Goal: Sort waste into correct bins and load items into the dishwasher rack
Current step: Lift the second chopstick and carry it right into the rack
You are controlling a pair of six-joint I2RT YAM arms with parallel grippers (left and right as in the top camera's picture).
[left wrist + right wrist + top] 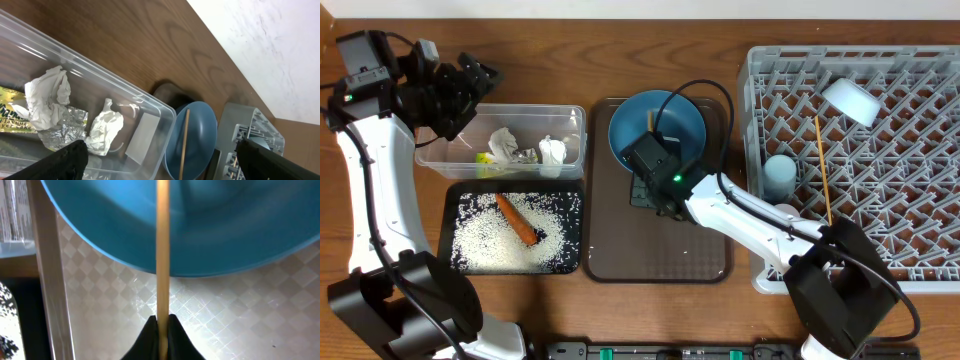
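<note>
Wood-grain table (620, 60) under everything, pale wall behind it in the left wrist view. Biggest thing by far is the grey dishwasher rack (910, 200) on the right. A white bowl (851, 100) sits tilted on its pegs near the far edge, a light-blue cup (781, 176) stands by its left wall, and one wooden chopstick (823, 175) lies across the lattice.

Next down is the dark brown serving tray (660, 250) in the middle, with the blue plate (685, 120) on its far end. Left of that is the black tray (446, 240), with loose rice (490, 245) spread over it and the orange carrot (518, 218) lying on top. Just behind it is the clear tub (525, 112), holding crumpled napkins (503, 143) and the yellow-green wrapper (483, 157).

The right gripper (161, 327) is over the serving tray at the plate's near edge, jaws pressed together and pinching the second chopstick (162, 245), which runs across the plate. The left gripper (160, 150) hangs above the tub's far-left corner, jaws spread wide, nothing between them.
</note>
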